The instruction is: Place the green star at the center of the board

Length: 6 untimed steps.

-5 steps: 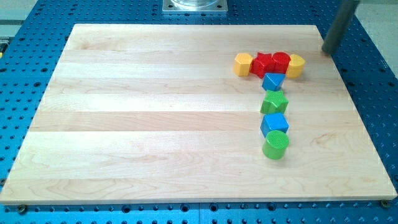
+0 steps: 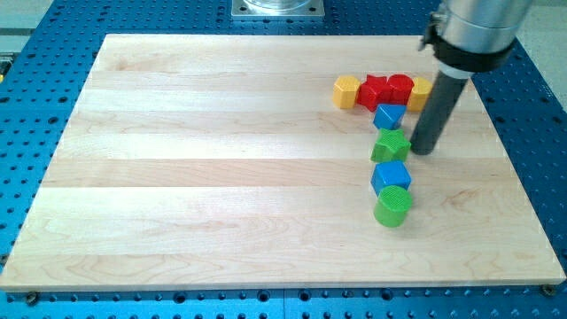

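The green star [image 2: 390,145] lies right of the board's middle, in a column of blocks. My tip [image 2: 423,150] stands just to the star's right, close beside it or touching it; I cannot tell which. Above the star is a blue block [image 2: 388,116]. Below it are a blue cube [image 2: 391,177] and a green cylinder [image 2: 392,207]. The rod hides part of a yellow block [image 2: 420,91].
A row at the column's top holds a yellow hexagon [image 2: 345,90], a red star [image 2: 376,89] and a red block [image 2: 400,87]. The wooden board [image 2: 221,168] lies on a blue perforated table [image 2: 532,133].
The rod has moved down and left from the board's top right corner to the right side of the green star. The blocks have not moved.
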Each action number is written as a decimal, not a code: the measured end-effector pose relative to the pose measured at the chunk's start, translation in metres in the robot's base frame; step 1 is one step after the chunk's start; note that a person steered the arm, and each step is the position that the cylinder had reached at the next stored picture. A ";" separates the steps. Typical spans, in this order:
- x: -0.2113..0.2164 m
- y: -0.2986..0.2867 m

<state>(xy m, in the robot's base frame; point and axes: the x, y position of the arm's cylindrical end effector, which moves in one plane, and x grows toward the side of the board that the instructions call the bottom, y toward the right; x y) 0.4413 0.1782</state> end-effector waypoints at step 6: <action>0.021 -0.198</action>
